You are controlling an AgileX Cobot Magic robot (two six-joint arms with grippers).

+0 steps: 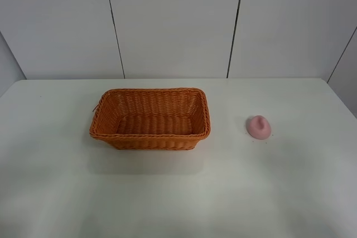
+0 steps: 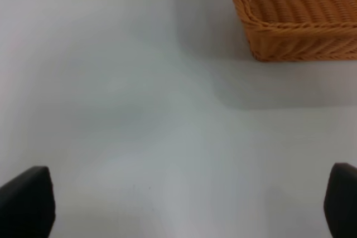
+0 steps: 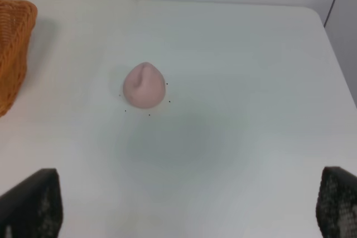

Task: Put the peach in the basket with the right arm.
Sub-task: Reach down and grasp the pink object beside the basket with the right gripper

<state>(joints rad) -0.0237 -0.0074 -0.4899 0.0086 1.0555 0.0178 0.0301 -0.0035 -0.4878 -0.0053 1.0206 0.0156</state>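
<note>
A small pink peach (image 1: 259, 127) with a pointed tip lies on the white table, to the right of the orange-brown wicker basket (image 1: 150, 118). The basket holds nothing. Neither arm shows in the exterior high view. In the right wrist view the peach (image 3: 144, 85) sits well ahead of my right gripper (image 3: 184, 204), whose two black fingertips (image 3: 33, 202) stand far apart, open and empty; a basket corner (image 3: 14, 48) shows at the edge. In the left wrist view my left gripper (image 2: 178, 202) is open over bare table, with the basket (image 2: 295, 18) ahead of it.
A white table (image 1: 178, 193) carries only the basket and the peach. A pale panelled wall (image 1: 173, 20) rises behind the table's far edge. A few tiny dark specks lie around the peach.
</note>
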